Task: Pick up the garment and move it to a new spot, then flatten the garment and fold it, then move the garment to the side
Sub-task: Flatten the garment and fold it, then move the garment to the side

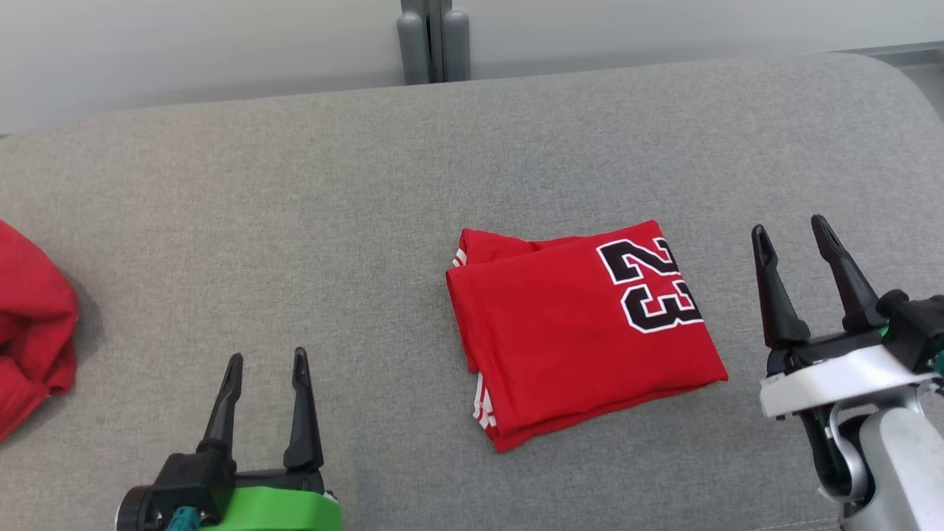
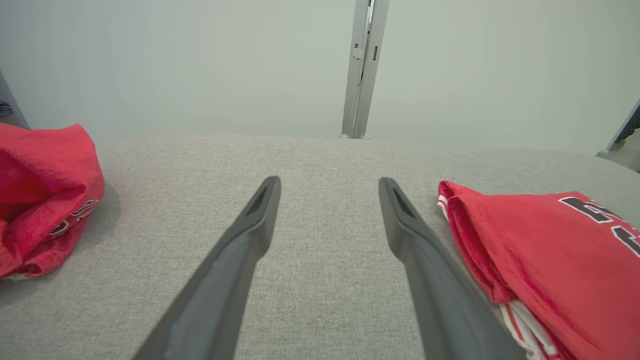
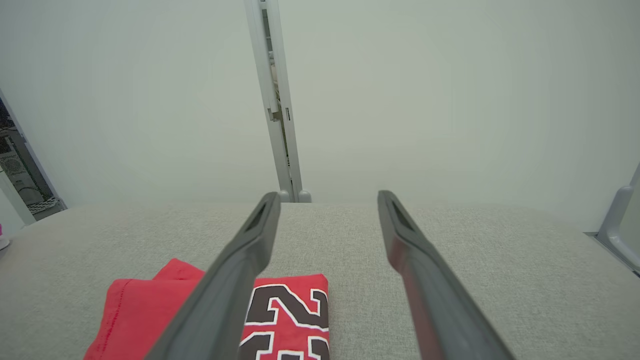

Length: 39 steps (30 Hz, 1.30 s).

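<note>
Lying folded into a compact rectangle, the jersey (image 1: 560,346) sits on the grey surface (image 1: 295,206), right of centre and toward the near edge. Its number 23 faces up at the right end, and white-striped trim shows along the left and near-left edges where the layers stack.

The left gripper (image 1: 267,355) is at the near left with its jaws spread wide and nothing between them. It is over bare surface, apart from the jersey. The right gripper (image 1: 789,225) stands just right of the jersey, jaws also spread wide and empty, with a strip of bare surface between it and the cloth.

A second red garment (image 1: 33,324) lies bunched at the far left edge of the head view, well apart from the jersey.

The flattening and folding look finished: the edges are fairly square, though one layer peeks out at the far-left corner. What appears left is the last step, moving the jersey aside. Whether its present spot already counts as "the side" cannot be told from here. If it does not, a gripper would need to take the stack by an edge without spilling the layers.
</note>
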Available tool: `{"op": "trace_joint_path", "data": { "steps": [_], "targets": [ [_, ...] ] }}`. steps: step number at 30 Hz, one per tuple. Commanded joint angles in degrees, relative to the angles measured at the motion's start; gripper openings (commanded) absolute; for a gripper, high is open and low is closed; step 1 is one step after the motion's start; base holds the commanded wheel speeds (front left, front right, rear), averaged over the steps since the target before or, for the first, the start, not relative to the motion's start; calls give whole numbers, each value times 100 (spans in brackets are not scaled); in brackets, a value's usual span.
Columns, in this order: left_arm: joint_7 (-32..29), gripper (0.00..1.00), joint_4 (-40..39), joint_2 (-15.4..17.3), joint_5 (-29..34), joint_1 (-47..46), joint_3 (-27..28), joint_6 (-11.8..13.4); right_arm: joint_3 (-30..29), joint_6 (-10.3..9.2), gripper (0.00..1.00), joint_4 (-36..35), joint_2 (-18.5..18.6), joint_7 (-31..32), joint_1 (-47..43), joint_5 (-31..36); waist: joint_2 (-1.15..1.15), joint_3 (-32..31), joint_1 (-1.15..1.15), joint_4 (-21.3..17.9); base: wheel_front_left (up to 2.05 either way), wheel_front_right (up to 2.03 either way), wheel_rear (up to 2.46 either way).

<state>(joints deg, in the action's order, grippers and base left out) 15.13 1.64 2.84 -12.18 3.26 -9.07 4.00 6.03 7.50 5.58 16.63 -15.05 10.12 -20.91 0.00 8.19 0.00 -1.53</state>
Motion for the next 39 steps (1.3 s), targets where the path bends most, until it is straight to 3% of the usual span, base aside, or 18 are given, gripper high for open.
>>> {"op": "trace_joint_path", "data": {
  "steps": [1, 9, 39],
  "targets": [
    [1, 100, -31, 12, -173, 139, 74, -24, -25, -3, 100, -35, -132, -13, -217, 109, 0, -248, 0, -110, 0, 0, 0],
    [1, 100, -99, 11, 461, 472, 195, -61, -53, -3, 100, -176, -637, -15, -926, 692, 0, -732, 0, -142, 0, 0, 0],
    [1, 100, 47, 12, 467, 673, 104, 57, 172, -3, 100, 16, -803, -16, -1272, 876, 0, -949, 0, -136, 0, 0, 0]
  ]
}}
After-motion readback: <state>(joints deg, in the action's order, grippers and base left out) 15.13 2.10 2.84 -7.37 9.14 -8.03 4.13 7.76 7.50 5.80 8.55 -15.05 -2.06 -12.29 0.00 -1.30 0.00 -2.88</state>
